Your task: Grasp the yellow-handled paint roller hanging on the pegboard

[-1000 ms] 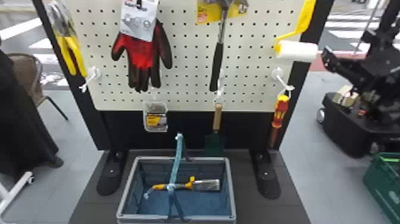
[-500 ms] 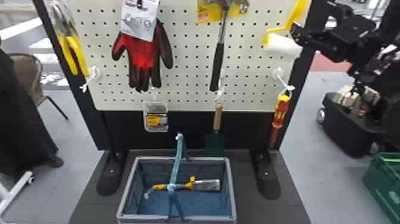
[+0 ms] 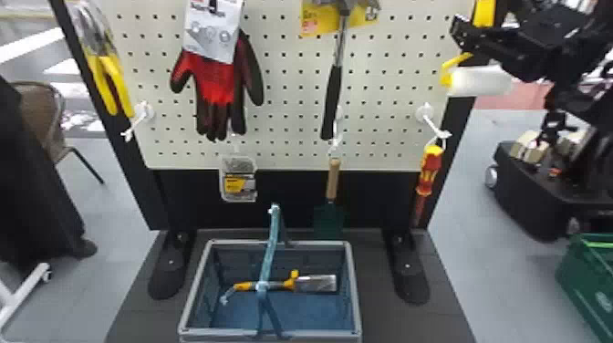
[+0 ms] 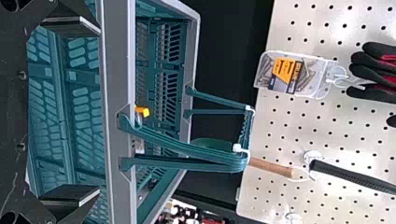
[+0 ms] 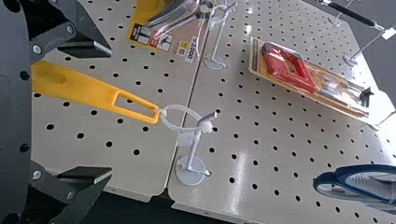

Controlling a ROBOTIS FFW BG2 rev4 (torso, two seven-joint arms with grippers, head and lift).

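Observation:
The paint roller hangs at the pegboard's [image 3: 387, 91] upper right corner, its white sleeve [image 3: 481, 81] below its yellow handle [image 3: 483, 10]. My right gripper [image 3: 470, 34] is at the handle. In the right wrist view the yellow handle [image 5: 79, 86] lies between the open fingers [image 5: 84, 44] of the right gripper [image 5: 102, 112], with gaps on both sides. The handle's end loop hangs by a white tie on a white peg [image 5: 196, 135]. My left gripper [image 4: 79, 112] hovers open over the basket [image 4: 112, 93], holding nothing.
On the board hang red gloves [image 3: 216, 86], a hammer [image 3: 333, 91], yellow pliers [image 3: 107, 82], a screwdriver [image 3: 426, 175], a trowel [image 3: 330, 200] and a screw pack [image 3: 237, 178]. The grey basket [image 3: 351, 283] below holds a scraper [image 3: 292, 283]. A black cart [image 3: 547, 191] stands right.
My right arm has come up from the right side to the roller's handle and now straddles it. The roller swung slightly right.

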